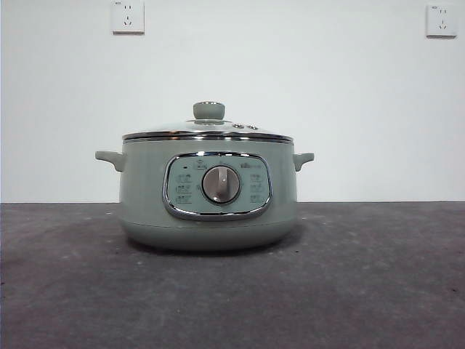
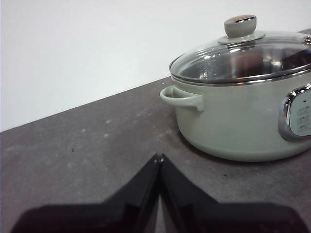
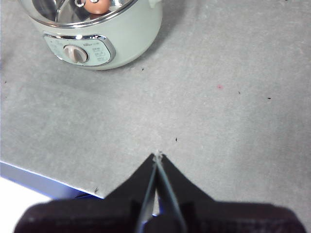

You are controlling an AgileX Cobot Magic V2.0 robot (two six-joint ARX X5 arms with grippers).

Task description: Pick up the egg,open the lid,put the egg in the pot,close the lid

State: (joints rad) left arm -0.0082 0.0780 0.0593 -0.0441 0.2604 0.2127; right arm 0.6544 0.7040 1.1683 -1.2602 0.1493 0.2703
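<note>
Dark grey table [image 1: 378, 291], bare around the pot. Pale green pot [image 1: 208, 211] upright mid-table, control panel and dial facing the front view. Glass lid [image 1: 208, 131] seated on the pot's rim, green knob up. Egg [image 3: 97, 5] inside the pot, seen through the glass, well beyond the right gripper's tips. Left gripper [image 2: 159, 157] low over the table, jaws pressed together on nothing, pot ahead and off to one side of the tips. Right gripper [image 3: 157, 155] high above the table, jaws likewise closed and empty.

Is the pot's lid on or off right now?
On: the lid sits level on the pot, chrome rim flush all round.
</note>
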